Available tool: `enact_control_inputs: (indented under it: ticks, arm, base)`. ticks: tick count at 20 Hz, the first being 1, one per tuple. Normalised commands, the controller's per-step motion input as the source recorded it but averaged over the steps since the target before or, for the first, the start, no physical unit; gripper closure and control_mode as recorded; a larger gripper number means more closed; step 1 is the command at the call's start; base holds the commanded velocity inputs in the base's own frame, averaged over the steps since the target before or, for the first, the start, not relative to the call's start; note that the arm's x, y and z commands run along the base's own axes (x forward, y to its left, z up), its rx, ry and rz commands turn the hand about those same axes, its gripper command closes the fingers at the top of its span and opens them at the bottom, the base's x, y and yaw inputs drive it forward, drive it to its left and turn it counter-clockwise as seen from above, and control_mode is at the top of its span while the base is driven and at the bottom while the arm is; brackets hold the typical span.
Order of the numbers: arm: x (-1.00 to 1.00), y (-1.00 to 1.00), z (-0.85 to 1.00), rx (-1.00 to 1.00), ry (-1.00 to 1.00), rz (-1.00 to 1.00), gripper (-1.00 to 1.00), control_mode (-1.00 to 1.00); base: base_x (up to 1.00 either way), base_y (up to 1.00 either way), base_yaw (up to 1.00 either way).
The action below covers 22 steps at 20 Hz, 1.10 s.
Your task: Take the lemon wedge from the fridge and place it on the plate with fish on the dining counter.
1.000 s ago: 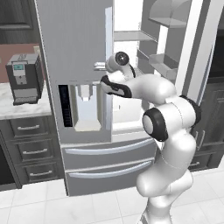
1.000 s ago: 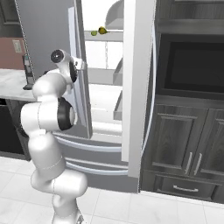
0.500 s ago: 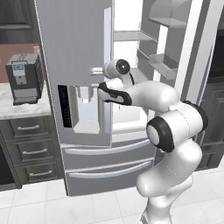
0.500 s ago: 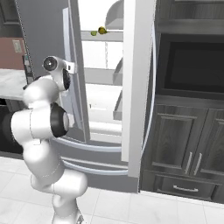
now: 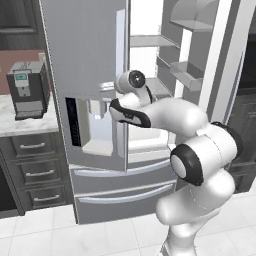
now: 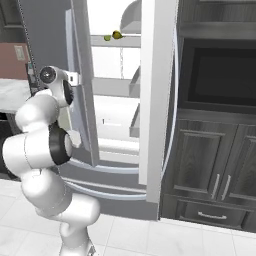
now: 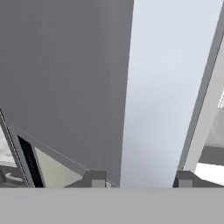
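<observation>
Fridge-opening step: your tool (image 7: 140, 181) straddles the left door's edge, jaws partly apart – grip or not, can't tell. Lemon wedge (image 6: 107, 37) sits on upper fridge (image 5: 85, 60) shelf – next, widen door, reach in.

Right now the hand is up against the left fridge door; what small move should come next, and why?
Probably swing the left door a little wider. In the hand view the fingertips straddle its pale handle bar, jaws apart. The lemon wedge sits on an upper shelf of the fridge beside a small round fruit, and the door partly blocks that opening.
</observation>
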Motion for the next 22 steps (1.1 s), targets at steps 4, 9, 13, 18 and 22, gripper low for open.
enact_control_inputs:
  ticks: [4,9,13,18,22]
  arm:
    - [-0.75,1.0,0.59,-0.18,0.0,0.0,1.0,-1.0]
    - [-0.89,1.0,0.46,-0.1,-0.04,-0.04,1.0,-1.0]
    - [-1.0,1.0,0.34,-0.07,-0.1,-0.1,1.0,-1.0]
    - [-1.0,0.97,0.21,-0.18,-0.09,-0.09,-1.0,-1.0]
    - [-1.0,0.25,0.01,-0.13,-0.13,-0.12,-1.0,-1.0]
  base:
    - [0.0,0.0,0.0]
    - [0.0,0.0,0.0]
    - [0.0,0.0,0.0]
    - [0.0,0.0,0.0]
    - [0.0,0.0,0.0]
